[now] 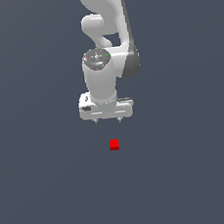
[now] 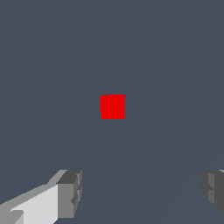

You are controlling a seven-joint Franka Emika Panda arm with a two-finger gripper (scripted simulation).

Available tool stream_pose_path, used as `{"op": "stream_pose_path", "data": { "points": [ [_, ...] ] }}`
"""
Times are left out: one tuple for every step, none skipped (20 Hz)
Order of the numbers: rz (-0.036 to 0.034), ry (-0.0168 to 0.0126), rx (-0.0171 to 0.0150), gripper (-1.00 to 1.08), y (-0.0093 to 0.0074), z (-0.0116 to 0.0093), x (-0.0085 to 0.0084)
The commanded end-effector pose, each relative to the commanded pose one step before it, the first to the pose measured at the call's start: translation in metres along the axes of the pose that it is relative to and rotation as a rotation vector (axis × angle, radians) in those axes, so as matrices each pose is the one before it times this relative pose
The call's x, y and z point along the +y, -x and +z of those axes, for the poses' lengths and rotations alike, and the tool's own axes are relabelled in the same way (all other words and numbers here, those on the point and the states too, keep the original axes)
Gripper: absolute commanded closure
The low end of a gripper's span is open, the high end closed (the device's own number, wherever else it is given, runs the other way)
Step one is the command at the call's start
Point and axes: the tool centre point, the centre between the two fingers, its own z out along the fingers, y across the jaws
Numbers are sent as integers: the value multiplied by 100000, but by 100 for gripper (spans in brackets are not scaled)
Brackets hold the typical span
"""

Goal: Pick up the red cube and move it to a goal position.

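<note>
Arm: a white Franka Panda arm (image 1: 107,40) reaches down from the top of the exterior view, its last joint pointing straight down at the grey surface.

Tool: the white tool (image 1: 107,120) hangs at the arm's end, roughly in the middle of the exterior view. Only the two short dark fingertips show below its wide body there.

Tool state: spread wide, with nothing between the fingers. In the wrist view (image 2: 142,190) one grey finger pad (image 2: 70,192) sits at one side and the other at the far edge of the picture, with a broad stretch of bare surface between them. It has hold of nothing.

Red cube: the red cube (image 1: 114,144) (image 2: 113,106) lies flat on the surface, alone. In the exterior view it sits below the tool in the picture, nearer the viewer's edge, just to the exterior view's right of the midpoint between the two fingertips and clearly apart from them.

Cube and tool: not touching. In the wrist view the cube lies ahead of the fingers, outside the gap, and is much narrower than the spread between the pads.

Cube orientation: sides look square to the wrist camera — top face plain bright red, a thin darker edge along one side.

Surface: an even dark grey-blue desk (image 1: 44,190) fills both pictures. How high the tool hangs above it cannot be told.
</note>
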Motion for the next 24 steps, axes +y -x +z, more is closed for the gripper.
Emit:
{"op": "stream_pose_path", "data": {
  "points": [
    [0, 0, 0, -92, 0, 0, 1],
    [0, 0, 0, -92, -11, 32, 0],
    [0, 0, 0, -92, -32, 95, -1],
    [-65, 0, 72, -92, -39, 114, -40],
    [0, 0, 0, -92, -73, 220, -1],
    [-79, -3, 90, -92, -78, 227, -48],
    [-65, -2, 73, -92, -101, 298, -40],
    [-65, -2, 73, -92, -122, 357, -41],
    [-79, -2, 90, -92, -139, 406, -50],
    [-91, -2, 104, -92, -156, 454, -57],
    [-102, -2, 116, -92, -174, 503, -64],
    [-112, -2, 127, -92, -191, 550, -70],
    [-121, -1, 137, -92, -209, 597, -75],
    [-129, -1, 147, -92, -226, 643, -80],
    [-144, 0, 164, -92, -242, 682, -90],
    [-144, 0, 164, -92, -261, 730, -89],
    [-158, 1, 180, -92, -278, 766, -98],
    [-158, 2, 179, -92, -296, 808, -97],
    [-165, 4, 187, -92, -295, 791, -101],
    [-151, 4, 172, -92, -277, 735, -93],
    [-137, 5, 155, -92, -261, 682, -84],
    [-129, 5, 146, -92, -243, 625, -79],
    [-121, 5, 137, -92, -226, 570, -73],
    [-102, 5, 116, -92, -210, 524, -62]
  ]
}}
